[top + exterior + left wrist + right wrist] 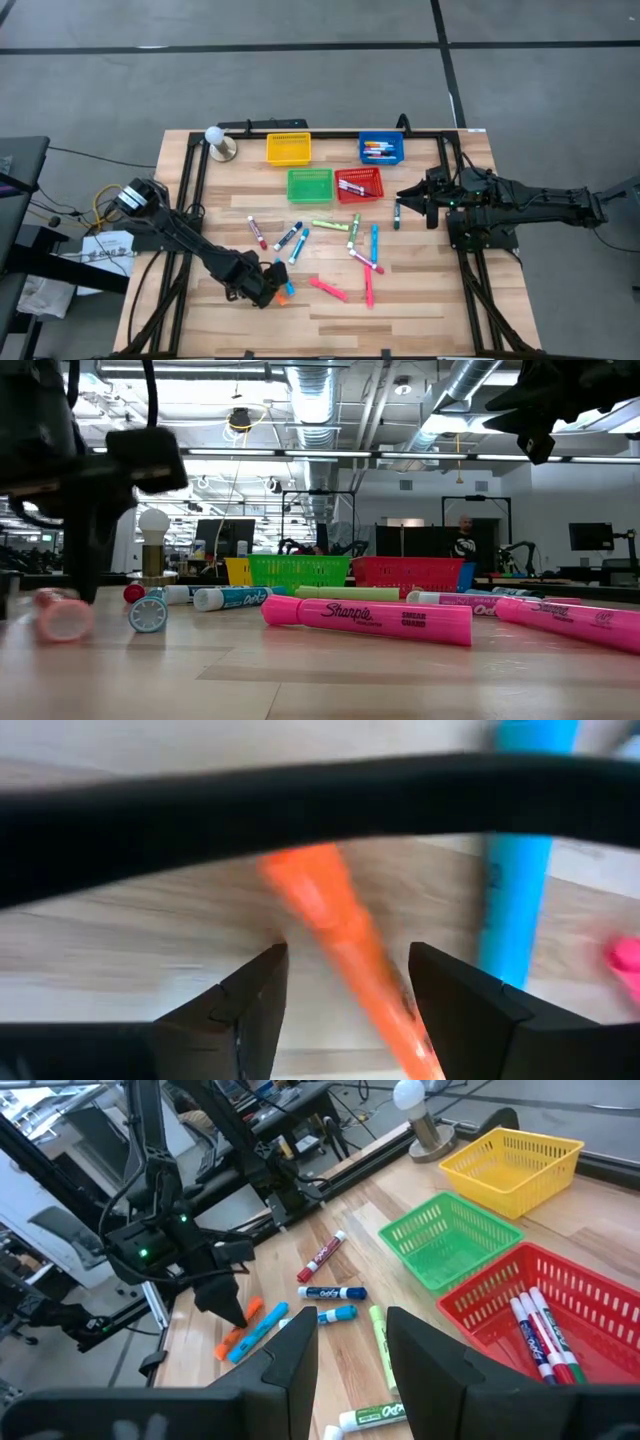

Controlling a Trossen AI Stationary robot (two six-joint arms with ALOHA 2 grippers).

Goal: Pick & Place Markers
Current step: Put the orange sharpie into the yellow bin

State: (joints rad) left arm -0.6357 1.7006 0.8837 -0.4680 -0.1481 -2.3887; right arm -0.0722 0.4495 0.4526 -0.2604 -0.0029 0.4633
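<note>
Markers (352, 232) lie scattered mid-table in the high view, long axes pointing every way; the left gripper (277, 293) is low over an orange marker (287, 291), while the right gripper (405, 196) hovers beside the red basket (359, 184). Low view: a pink marker (366, 621) lies crosswise on the wooden table (300, 680). Left wrist view: open fingers (255, 995) straddle the diagonal orange marker, not gripping. Right wrist view: fingers (290, 1355) half-parted, empty.
</note>
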